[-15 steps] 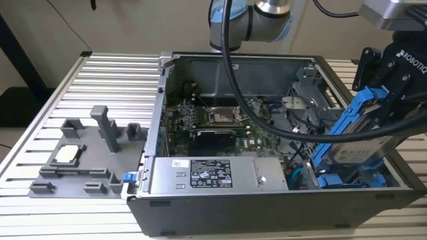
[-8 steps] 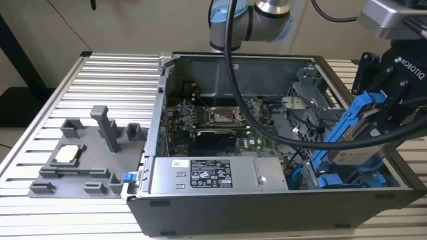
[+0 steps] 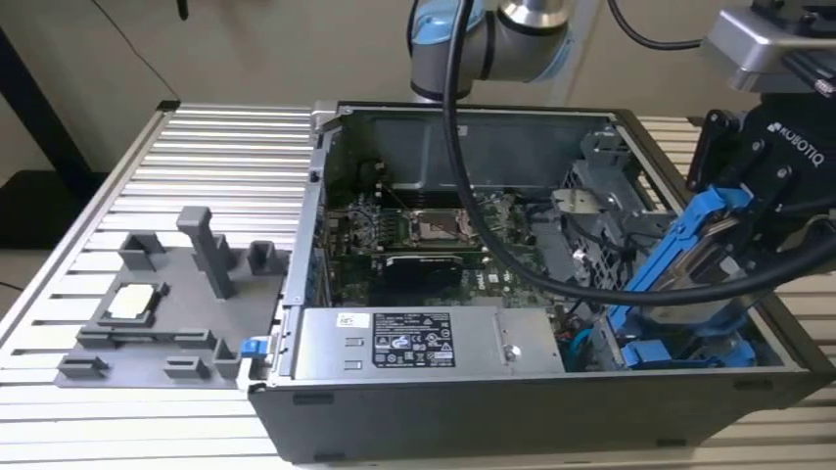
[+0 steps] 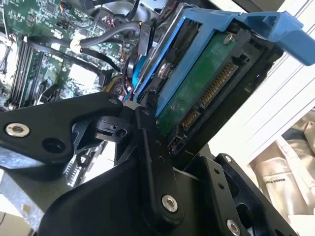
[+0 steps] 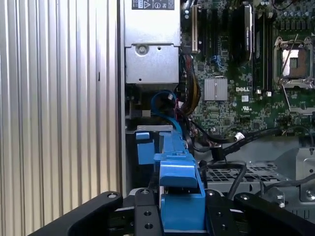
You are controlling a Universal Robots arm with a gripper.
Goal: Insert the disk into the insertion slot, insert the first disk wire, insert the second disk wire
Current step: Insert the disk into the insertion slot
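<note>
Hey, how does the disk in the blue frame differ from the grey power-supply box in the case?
The disk is tilted steeply in the tool; the power-supply box lies flat inside the case. The disk is edged in blue plastic; the power-supply box is bare grey metal with a black-and-white sticker. Both are rectangular.

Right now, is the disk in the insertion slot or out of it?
Out. The gripper holds the disk tilted over the insertion slot, not seated in it.
</note>
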